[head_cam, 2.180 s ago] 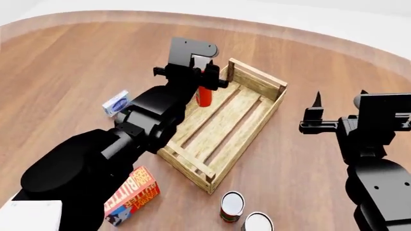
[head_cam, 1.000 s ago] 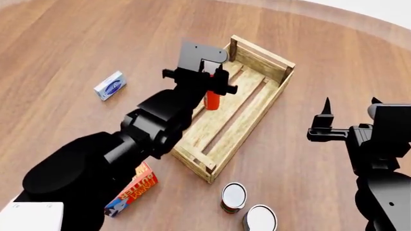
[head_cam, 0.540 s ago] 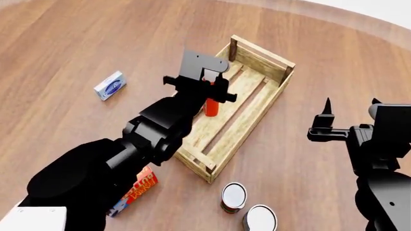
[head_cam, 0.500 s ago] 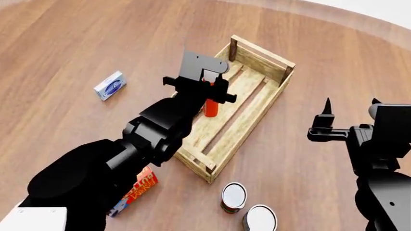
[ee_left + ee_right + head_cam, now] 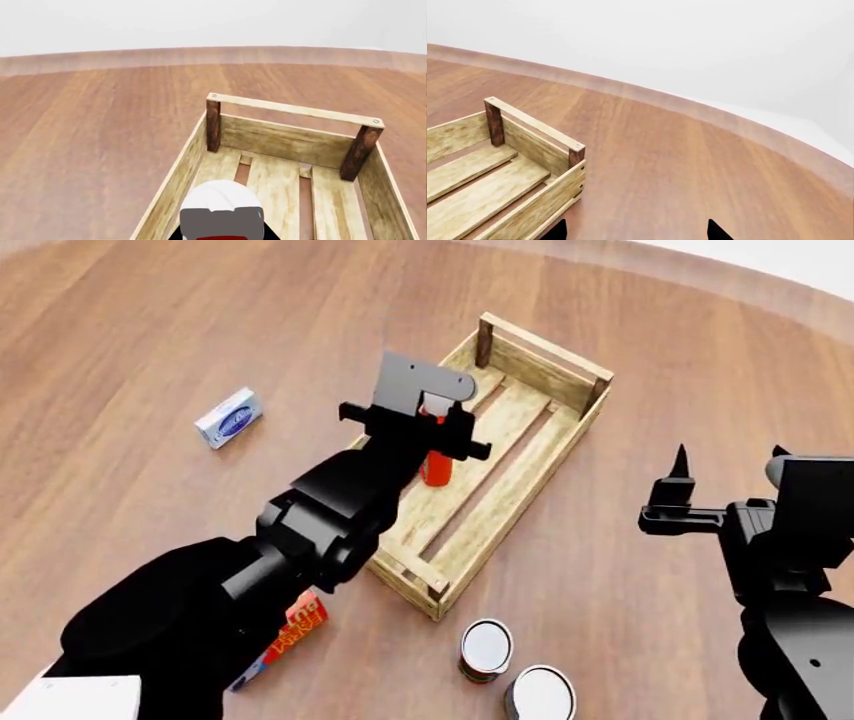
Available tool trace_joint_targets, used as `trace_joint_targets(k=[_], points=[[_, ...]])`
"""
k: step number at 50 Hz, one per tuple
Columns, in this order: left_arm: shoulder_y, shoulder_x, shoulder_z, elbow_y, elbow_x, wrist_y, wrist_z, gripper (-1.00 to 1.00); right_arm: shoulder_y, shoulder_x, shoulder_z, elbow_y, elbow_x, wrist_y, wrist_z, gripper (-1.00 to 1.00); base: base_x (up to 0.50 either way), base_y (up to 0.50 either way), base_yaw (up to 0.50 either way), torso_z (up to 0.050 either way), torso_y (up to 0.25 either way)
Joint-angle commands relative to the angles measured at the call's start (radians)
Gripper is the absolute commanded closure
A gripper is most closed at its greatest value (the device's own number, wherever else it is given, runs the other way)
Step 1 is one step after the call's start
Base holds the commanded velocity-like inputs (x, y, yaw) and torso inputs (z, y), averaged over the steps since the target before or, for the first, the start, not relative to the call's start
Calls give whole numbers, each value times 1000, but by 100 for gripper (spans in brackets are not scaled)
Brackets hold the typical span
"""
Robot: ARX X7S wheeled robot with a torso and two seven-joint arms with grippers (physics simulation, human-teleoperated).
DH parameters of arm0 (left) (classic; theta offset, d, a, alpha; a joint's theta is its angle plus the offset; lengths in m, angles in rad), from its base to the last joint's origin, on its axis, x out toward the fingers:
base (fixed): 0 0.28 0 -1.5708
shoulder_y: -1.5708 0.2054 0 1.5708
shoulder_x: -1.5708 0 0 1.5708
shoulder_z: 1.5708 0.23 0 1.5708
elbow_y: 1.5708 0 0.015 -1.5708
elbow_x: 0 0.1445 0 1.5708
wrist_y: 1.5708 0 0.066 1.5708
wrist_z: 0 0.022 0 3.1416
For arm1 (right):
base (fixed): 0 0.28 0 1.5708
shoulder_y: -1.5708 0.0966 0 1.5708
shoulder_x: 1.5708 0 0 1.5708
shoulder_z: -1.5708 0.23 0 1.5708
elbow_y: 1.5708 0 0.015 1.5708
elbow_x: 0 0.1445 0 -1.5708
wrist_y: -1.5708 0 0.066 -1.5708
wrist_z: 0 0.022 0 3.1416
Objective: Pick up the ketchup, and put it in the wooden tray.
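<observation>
Ketchup [image 5: 435, 464] hangs upright in the left gripper [image 5: 424, 428], jaws pinching the bottle near its top, red body over the wooden tray [image 5: 574, 445] interior, close to the tray's left wall. Left wrist view shows the white cap [image 5: 221, 201] at frame bottom w/ slatted base beyond it; can't tell whether the bottle's base touches the slats yet.

Risks, as judged from here: bottle is tall & slim, so letting go while it's above the slats or tilted would likely tip it, poss. against the near wall or flat across the base. It sits near the side wall, so a small sideways drift could clip the top rail & knock the grip loose. Base gaps between slats could also leave it rocking if it lands on an edge. Jaws spreading unevenly might drag the cap sideways.

Right gripper [image 5: 681, 488] idles well apart on the tray's right, fingers spread, holding nothing.

Elsewhere on the wooden tabletop [image 5: 160, 330]: blue-and-white box [image 5: 228, 417] well left of the tray, butter box [image 5: 283, 637] partly hidden under the left arm, two cans [image 5: 515, 670] near the tray's front corner. Table is broad w/ a curved edge; plain pale wall [image 5: 694, 45] behind.
</observation>
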Motion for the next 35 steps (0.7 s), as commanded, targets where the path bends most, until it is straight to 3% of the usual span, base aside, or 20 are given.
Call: trace_joint_targets(k=[1, 35], points=[[14, 0, 14, -9, -17, 0, 0, -100, 0, 1, 0, -1, 3, 3, 2, -100, 0, 0, 0, 0, 0], [8, 0, 10, -10, -17, -12, 23, -100, -2, 6, -7, 2, 2, -14, 0, -100, 0, 0, 0, 0, 0]])
